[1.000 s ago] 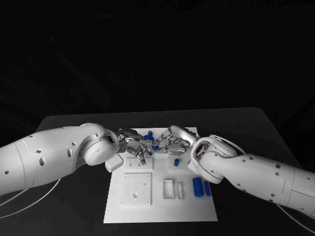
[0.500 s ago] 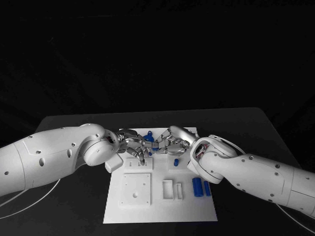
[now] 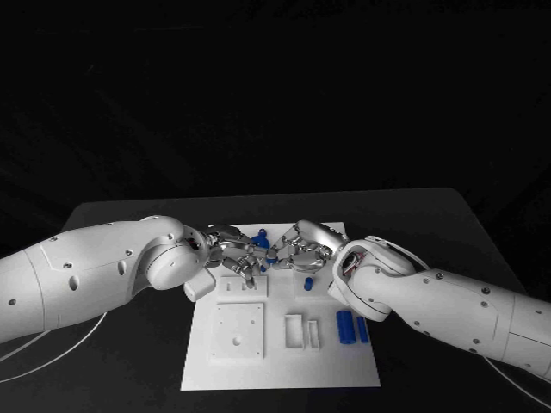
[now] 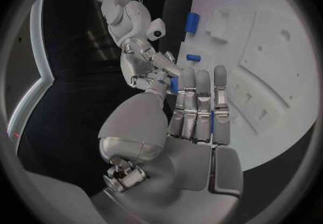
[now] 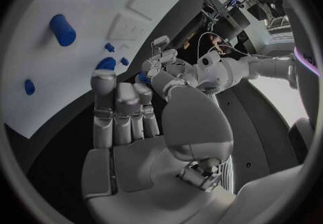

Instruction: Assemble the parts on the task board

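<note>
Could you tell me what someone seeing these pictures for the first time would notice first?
The eye goes first to the two silver hands, left hand and right hand, meeting fingertip to fingertip over the far end of the white task board, with a small blue part between them. Next come the two blue cylinders lying side by side on the board's right side, just below the right arm.

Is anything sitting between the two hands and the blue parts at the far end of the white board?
Nothing visible does. The left hand and right hand already meet over the blue parts on the task board.
</note>
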{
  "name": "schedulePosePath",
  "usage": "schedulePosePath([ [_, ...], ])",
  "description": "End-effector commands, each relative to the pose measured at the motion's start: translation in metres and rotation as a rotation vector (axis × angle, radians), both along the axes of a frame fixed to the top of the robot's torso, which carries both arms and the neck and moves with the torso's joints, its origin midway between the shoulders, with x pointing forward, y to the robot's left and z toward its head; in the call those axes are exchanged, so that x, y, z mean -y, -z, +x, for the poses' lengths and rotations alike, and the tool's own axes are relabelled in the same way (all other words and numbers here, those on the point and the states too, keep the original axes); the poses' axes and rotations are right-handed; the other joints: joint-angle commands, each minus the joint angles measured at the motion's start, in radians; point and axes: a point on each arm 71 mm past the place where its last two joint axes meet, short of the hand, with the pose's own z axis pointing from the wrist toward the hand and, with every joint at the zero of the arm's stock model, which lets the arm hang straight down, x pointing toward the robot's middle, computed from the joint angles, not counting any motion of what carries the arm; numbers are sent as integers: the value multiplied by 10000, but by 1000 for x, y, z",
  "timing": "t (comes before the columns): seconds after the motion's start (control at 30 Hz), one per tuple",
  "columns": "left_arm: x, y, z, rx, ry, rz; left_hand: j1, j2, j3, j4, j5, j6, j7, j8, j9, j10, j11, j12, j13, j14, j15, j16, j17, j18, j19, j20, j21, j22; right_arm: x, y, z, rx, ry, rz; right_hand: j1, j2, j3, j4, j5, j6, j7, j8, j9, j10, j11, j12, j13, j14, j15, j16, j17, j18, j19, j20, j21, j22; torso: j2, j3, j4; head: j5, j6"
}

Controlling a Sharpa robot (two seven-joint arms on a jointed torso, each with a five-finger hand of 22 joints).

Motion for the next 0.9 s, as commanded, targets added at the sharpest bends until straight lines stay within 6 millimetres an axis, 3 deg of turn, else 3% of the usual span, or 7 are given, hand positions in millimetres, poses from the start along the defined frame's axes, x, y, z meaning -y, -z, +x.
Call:
schedulePosePath([
  [0.03,1,-2,1,106,-21,-223,-357,194,899,-816,166,-45,-59,211,325,40,-10,11,21,-36,-11,38,22,-38,-71,-6,50,99,-3,1,-2,-64,-214,-76,32,100,52,-13,51,567,-69,64,12,6,-23,-52,3,6,-59,35,8,-175,296,-50,40,781,-1,2,0,-7,-9],
  [0.17,2,-2,1,154,-20,-304,-827,352,1167,-1229,283,-29,-100,284,775,69,-31,59,54,-23,-23,77,49,-29,-93,-17,80,250,-3,1,-2,-80,-220,-82,26,95,55,-10,81,569,-71,65,12,9,-25,-49,7,5,-59,31,6,-175,296,-50,43,780,-1,2,2,-9,-10],
  [0.23,2,-3,2,188,-37,-389,-1266,463,1400,-1624,630,1,-115,351,1207,116,-68,79,66,2,-49,112,76,-23,-92,-48,129,393,-3,1,-2,-90,-223,-87,21,84,55,-8,102,569,-71,66,13,3,-25,-62,-2,7,-60,27,3,-174,294,-50,32,777,-1,4,-1,-17,-18],
  [0.37,2,-3,3,246,-111,-564,-1705,673,1491,-2120,709,180,-199,213,1788,229,-108,129,98,75,-95,166,115,-12,-88,-75,173,578,-4,1,-2,-102,-220,-93,15,68,47,7,162,564,-70,65,11,-2,-25,-85,-20,5,-61,5,-14,-173,290,-51,12,772,1,3,-1,-19,-24],
  [0.5,2,-3,3,287,-188,-659,-2142,881,1482,-2709,833,412,-253,-128,2488,342,-155,183,147,168,-152,233,180,8,-33,-115,235,790,-3,1,-2,-88,-163,-77,-44,-32,-37,61,688,558,-74,66,12,-20,-29,-137,-61,1,-64,-40,-53,-169,290,-54,-45,758,1,4,-3,-20,-26],
  [0.7,2,-3,4,326,-196,-612,-2050,703,1382,-2978,1384,679,-280,-428,2603,468,-199,161,134,250,-204,255,201,42,1,-154,338,988,-2,1,-1,-48,-89,-45,3,-48,-163,110,897,559,-77,65,11,-17,-33,-153,-80,6,-68,-59,-68,-171,297,-57,-72,755,-1,5,1,-31,-31],
  [0.9,2,-3,3,341,-61,-487,-1561,438,1195,-2757,1395,949,-291,-884,2596,577,-214,4,68,293,-213,204,177,62,13,-151,314,1120,-2,1,-1,-30,-65,-28,3,-38,-156,117,914,566,-81,66,12,-4,-36,-130,-64,9,-69,-50,-58,-171,301,-58,-63,758,-2,4,4,-33,-40],
])
